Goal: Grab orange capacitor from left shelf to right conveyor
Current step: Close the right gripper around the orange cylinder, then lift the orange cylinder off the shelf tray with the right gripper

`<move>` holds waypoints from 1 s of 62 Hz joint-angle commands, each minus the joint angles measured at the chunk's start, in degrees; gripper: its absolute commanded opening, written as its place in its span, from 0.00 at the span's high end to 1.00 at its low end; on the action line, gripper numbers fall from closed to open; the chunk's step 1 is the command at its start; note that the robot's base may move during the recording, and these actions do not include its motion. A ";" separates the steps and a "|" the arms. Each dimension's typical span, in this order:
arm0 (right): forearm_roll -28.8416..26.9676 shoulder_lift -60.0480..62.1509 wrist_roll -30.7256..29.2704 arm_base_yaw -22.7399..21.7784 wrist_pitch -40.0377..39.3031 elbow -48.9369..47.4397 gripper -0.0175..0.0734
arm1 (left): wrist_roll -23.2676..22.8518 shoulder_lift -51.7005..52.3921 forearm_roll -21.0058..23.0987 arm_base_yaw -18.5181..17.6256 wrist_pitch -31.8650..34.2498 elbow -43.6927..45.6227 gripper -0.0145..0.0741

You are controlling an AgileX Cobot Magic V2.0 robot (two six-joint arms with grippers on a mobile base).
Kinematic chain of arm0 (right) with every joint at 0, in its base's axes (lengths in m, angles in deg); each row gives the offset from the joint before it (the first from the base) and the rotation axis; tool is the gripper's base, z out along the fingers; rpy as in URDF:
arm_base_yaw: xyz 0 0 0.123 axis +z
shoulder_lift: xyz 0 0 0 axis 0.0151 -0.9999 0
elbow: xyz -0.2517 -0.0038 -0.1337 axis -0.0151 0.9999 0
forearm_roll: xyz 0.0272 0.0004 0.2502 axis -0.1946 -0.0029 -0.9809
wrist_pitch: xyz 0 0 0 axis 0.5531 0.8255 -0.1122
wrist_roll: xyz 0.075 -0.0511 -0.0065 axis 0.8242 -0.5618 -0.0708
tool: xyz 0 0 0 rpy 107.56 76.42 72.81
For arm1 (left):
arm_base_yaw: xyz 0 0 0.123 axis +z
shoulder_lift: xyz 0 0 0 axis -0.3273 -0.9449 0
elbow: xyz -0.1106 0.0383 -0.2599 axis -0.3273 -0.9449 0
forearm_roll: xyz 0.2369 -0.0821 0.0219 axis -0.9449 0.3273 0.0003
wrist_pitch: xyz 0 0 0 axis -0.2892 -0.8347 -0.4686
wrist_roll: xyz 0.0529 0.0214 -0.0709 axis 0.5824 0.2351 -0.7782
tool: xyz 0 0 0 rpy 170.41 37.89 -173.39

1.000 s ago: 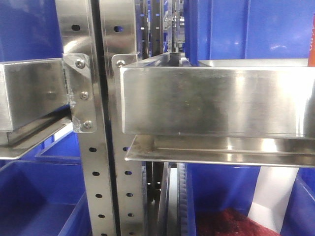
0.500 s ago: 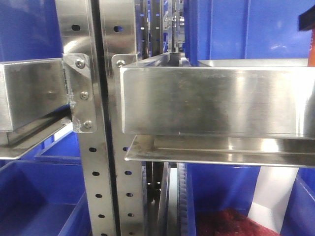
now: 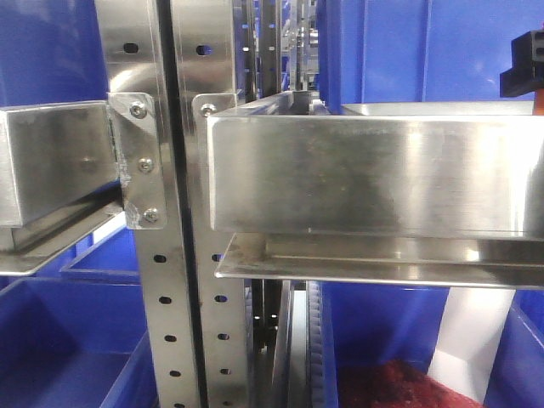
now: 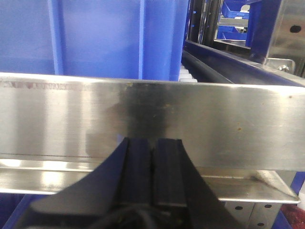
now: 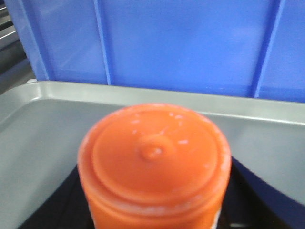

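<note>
Above the steel tray point(image 3: 365, 174) of the left shelf point(image 3: 161, 280), the right gripper point(image 3: 521, 72) has dropped lower over the orange capacitor point(image 5: 155, 162) standing in that tray, its grip impossible to confirm, so a grasp looks imminent, while the left gripper point(image 4: 152, 157) waits clenched before the tray's front.

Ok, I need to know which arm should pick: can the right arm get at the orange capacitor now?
Probably yes. The orange capacitor stands upright in the grey tray, directly under the right gripper, with nothing over its top and dark fingers either side.
</note>
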 commanded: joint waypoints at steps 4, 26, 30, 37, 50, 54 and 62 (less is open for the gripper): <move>1.66 3.93 -0.02 -0.43 -5.46 -1.99 0.67 | -0.09 0.65 0.20 0.06 4.77 0.25 0.98; 4.34 23.99 -0.02 -0.43 7.24 -1.99 0.70 | -0.09 0.65 0.20 0.06 4.77 0.25 0.98; 4.38 29.19 -0.02 -0.43 12.63 -1.99 0.70 | -0.09 0.65 0.20 0.06 4.77 0.25 0.98; 4.38 38.29 -0.02 -0.43 24.17 -1.99 0.70 | -0.09 0.65 0.20 0.06 4.77 0.25 0.98; 4.38 51.88 -0.02 -0.43 40.85 -1.93 0.70 | -0.09 0.65 0.20 0.06 4.77 0.25 0.98; 4.38 55.15 -0.02 -0.43 44.46 -1.87 0.70 | -0.09 0.65 0.20 0.06 4.77 0.25 0.98; 4.38 62.02 -0.02 -0.43 50.73 -1.87 0.70 | -0.09 0.65 0.20 0.06 4.77 0.25 0.98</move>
